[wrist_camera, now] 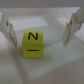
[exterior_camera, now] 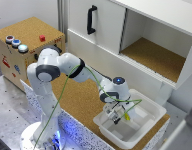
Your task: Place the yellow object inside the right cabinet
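Observation:
The yellow object (wrist_camera: pixel 33 43) is a small yellow cube with dark marks on its faces. In the wrist view it lies on the white floor of a tray, between my two fingers (wrist_camera: pixel 8 31), which stand apart on either side without touching it. My gripper (wrist_camera: pixel 38 33) is open. In the exterior view the gripper (exterior_camera: pixel 116 114) hangs down inside the white tray (exterior_camera: pixel 148 120) and the cube shows beside its fingers. The right cabinet (exterior_camera: pixel 156 50) is the open white compartment with a cork-brown floor, up and to the exterior view's right of the gripper.
A white door with a black vertical handle (exterior_camera: pixel 91 20) stands beside the open cabinet on the exterior view's left. A cork-covered box with coloured buttons (exterior_camera: pixel 26 42) sits at the far left. The tray rests on a cork board (exterior_camera: pixel 81 102). A green cable (exterior_camera: pixel 93 80) runs along the arm.

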Motion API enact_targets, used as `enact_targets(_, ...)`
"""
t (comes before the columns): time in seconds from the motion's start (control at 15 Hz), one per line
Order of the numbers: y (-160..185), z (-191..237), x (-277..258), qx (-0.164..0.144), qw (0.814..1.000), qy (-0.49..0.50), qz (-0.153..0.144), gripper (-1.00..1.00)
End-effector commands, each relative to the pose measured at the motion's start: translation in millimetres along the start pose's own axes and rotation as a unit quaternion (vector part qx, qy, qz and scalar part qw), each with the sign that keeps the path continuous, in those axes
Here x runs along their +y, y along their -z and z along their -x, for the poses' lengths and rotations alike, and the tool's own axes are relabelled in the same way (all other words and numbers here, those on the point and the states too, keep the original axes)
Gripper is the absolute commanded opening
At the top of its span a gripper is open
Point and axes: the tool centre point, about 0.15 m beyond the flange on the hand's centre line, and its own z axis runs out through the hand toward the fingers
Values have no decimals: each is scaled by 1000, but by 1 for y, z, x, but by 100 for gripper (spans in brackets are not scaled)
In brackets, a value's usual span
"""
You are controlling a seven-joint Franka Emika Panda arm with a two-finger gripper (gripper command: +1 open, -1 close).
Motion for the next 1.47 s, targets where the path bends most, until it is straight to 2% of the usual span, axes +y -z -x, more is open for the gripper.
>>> enact_targets(0.0,-20,-4,-10,16,999,1,-32,-100)
enact_targets(0.53,-27,4,-8,-2,1000,-3,-25,-100)
enact_targets(0.87,-19,-1,-9,2,1000,-13,-14,-100)
enact_targets(1.07,7,-20,-17,22,999,-21,-27,-100)
enact_targets(1.27,52,-54,-41,60,996,-28,-54,-100)
enact_targets(1.4,85,-82,-56,91,993,-40,-60,-100)
